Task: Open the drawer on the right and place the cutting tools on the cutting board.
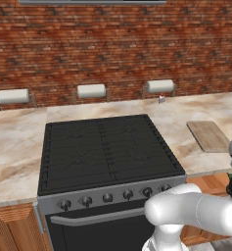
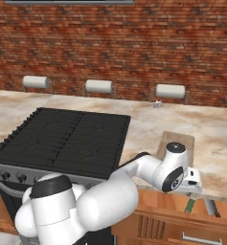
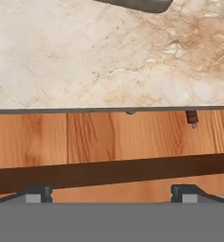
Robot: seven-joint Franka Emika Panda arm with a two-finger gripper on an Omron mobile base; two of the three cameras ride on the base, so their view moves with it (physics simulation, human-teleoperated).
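Drawer (image 2: 182, 210) stands open below cutting board (image 1: 209, 136); no writing legible

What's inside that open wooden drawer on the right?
In the drawer, a green-handled utensil and a grey one show. The counter's edge and the arm's wrist cover the rest.

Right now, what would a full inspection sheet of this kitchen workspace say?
Surface: beige marbled counter around a black stove.
Job's things: cutting board bare, right of the stove; drawer below it open; green-handled utensil and grey utensil lie inside.
Clutter: small object by the wall, too small to identify.
Grippers: tool open, empty, over the drawer.
Cables: nothing seen.
Surroundings: brick wall, three paper rolls on holders.
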